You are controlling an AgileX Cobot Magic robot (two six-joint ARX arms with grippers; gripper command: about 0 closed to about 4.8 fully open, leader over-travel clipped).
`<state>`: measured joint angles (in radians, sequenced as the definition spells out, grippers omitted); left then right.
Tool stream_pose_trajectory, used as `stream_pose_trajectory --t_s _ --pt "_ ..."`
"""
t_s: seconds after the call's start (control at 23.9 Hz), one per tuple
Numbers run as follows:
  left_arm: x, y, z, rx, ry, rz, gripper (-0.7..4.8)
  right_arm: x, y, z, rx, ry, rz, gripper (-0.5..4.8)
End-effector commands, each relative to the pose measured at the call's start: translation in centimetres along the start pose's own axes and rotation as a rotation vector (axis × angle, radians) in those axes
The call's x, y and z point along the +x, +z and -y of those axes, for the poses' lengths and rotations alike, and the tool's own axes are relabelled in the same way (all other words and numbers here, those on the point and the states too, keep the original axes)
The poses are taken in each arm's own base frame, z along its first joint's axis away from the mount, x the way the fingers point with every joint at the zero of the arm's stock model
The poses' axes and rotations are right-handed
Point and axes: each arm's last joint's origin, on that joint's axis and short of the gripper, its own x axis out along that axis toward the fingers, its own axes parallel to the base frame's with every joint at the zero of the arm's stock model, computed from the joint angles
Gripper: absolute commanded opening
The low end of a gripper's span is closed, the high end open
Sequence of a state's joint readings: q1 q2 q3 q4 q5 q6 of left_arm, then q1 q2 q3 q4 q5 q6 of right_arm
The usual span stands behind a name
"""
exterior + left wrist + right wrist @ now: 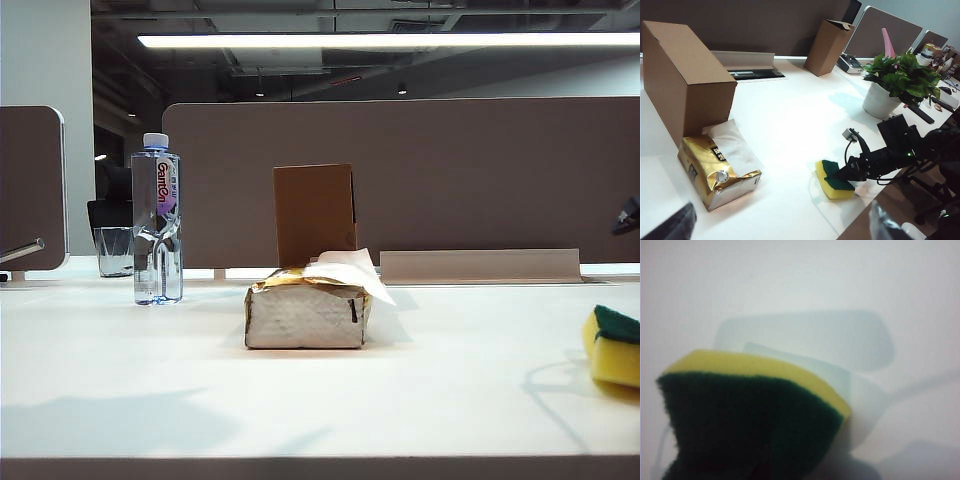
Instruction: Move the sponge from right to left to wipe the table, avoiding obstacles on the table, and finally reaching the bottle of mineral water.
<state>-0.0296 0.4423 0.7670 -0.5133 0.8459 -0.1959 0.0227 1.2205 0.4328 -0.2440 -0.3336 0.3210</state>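
Your sponge (612, 345) sits at the table's (300, 400) front right edge, well right of the tissue pack (308, 310). The right gripper (842, 176) is clenched on it, fingers pinching the green scouring top. The foam is soft and light, so it will squash and may twist under a side push; grip low across the waisted sides and keep pressure modest. The left gripper (780, 225) hangs open above the near edge, well clear of the pack, holding nothing. The box (314, 212) stands just behind the pack; steer in front. The bottle (157, 220) stands well left of the pack, a glass cup (115, 250) behind it.
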Motion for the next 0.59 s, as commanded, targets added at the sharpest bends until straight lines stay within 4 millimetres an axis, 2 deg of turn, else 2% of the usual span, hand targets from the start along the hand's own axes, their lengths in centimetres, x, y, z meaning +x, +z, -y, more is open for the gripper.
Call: stream_pose_trajectory --t_s 0.04,0.17,0.59 --pt "-0.1 0.3 0.2 0.019 -0.015 0.010 4.79 0.4 -2.5 1.0 0.060 -0.106 -0.182 -0.04" --pt "-0.1 0.3 0.2 0.018 -0.019 0.009 4.79 0.4 -2.5 0.9 0.054 -0.102 -0.184 -0.04" --pt "-0.1 0.3 0.2 0.018 -0.019 0.009 4.79 2.0 -3.5 -2.8 -0.031 -0.067 -0.169 -0.04"
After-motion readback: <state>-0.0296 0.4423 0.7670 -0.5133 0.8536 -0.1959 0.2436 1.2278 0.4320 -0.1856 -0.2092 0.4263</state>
